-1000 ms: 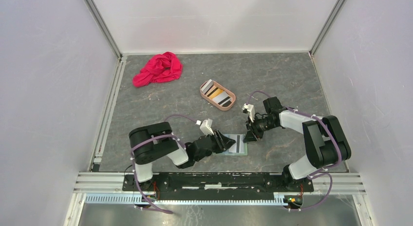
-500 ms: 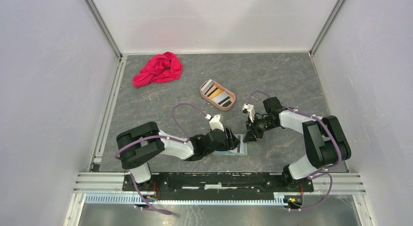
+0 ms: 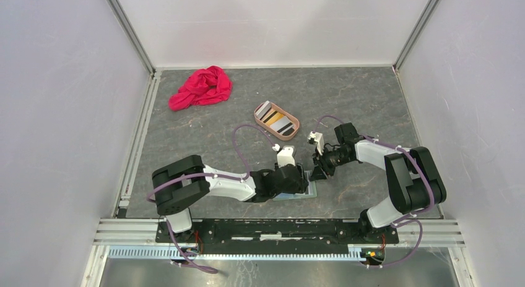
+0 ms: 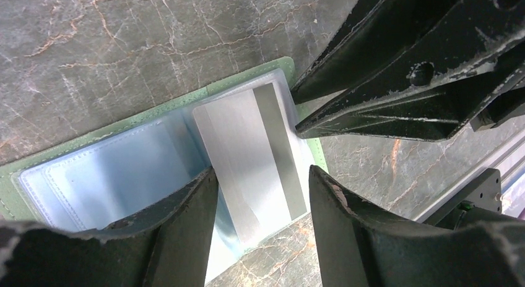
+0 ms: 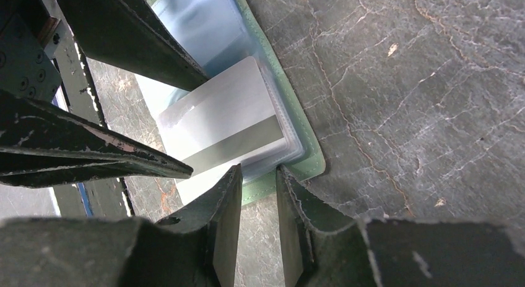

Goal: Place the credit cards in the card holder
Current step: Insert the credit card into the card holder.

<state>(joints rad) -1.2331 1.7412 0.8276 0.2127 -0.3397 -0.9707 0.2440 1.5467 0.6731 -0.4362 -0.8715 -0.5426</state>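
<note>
Here's where you were: the card holder (image 4: 105, 175) lay open and flat on the bench (image 3: 371, 101), close to the near edge and between your two arms, light blue inside facing up with its green rim showing around it. The grey card (image 4: 244, 157), dark stripe up, lay slanted across one half of that blue lining. One short end sat at the clear pocket layers by the rim. How far in it had gone, I couldn't tell.

Your left claw (image 4: 263, 175) stood wide, one finger on each side of the grey card. The card lay flat between them and nothing was held.

Your right claw (image 5: 259, 172) was narrow, only a slit between the jaws, and its tips were down at the holder's green rim, just past the card's striped side. The rim showed through that slit. Whether you pinched it or only pressed on it, I couldn't tell. The two claws sat just beside each other over the holder.

Farther back on the bench, the pinkish-tan tray (image 3: 296, 127) held the other cards (image 3: 274, 118), orange and pale ones with dark stripes. The red cloth (image 3: 201, 88) lay bunched near the far left corner, well apart from all this.
</note>
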